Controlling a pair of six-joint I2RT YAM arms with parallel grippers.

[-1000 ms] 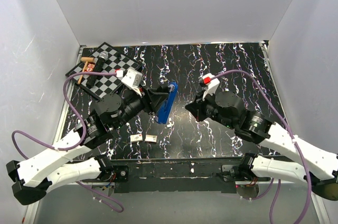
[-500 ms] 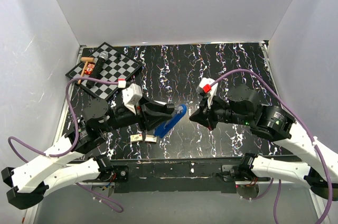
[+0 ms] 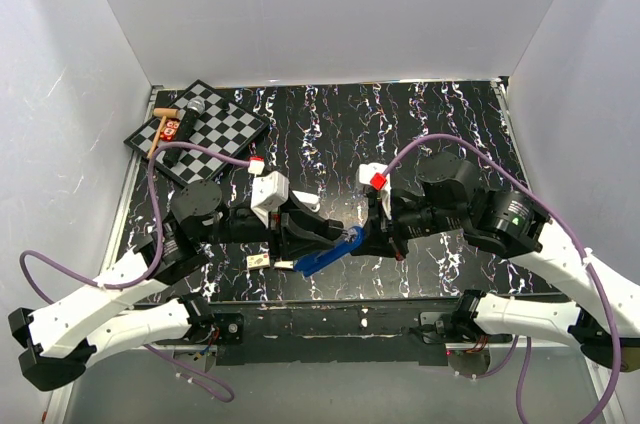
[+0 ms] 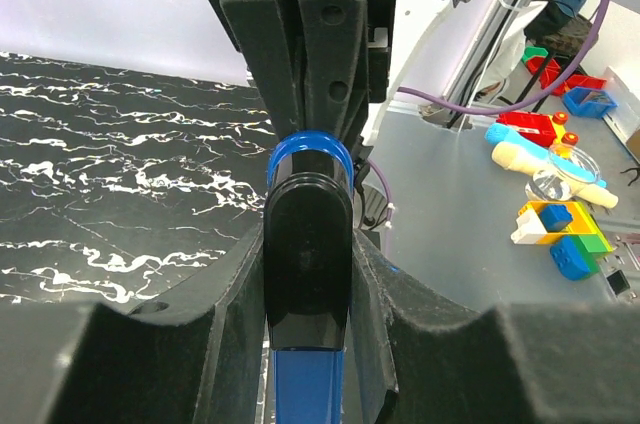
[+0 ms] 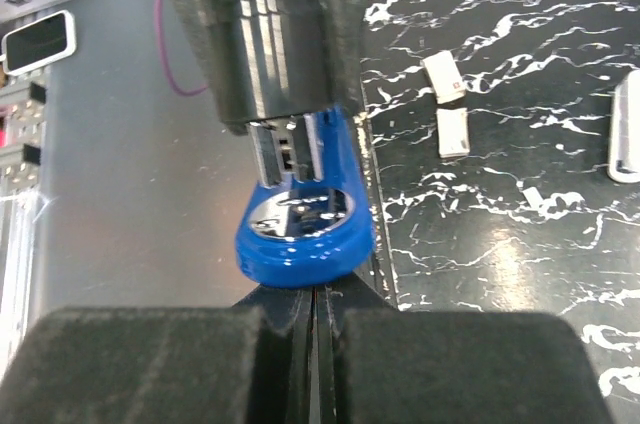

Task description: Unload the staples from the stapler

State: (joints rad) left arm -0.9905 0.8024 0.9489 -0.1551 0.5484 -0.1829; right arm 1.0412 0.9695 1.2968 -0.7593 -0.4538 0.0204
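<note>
The blue stapler (image 3: 318,260) hangs above the table's near edge, and my left gripper (image 3: 322,242) is shut on its sides. In the left wrist view its black top (image 4: 307,244) and blue base sit between my two fingers (image 4: 200,344). My right gripper (image 3: 358,238) is shut, with its tips against the stapler's rounded front end (image 5: 300,239). In the right wrist view my right gripper (image 5: 318,296) shows its fingers pressed flat together with nothing between them. A silvery magazine (image 5: 290,149) shows above the blue base. No loose staples show.
Two small tan-and-white boxes (image 5: 443,77) (image 5: 453,131) lie on the black marbled table (image 3: 420,124) near its front edge. A checkerboard (image 3: 215,134) carrying a few small items sits at the back left. White walls stand on three sides.
Both arms have come toward the table's near edge. The stapler has swung from near upright to lying toward the right, still in my left gripper. My right gripper has closed in on its front end.
</note>
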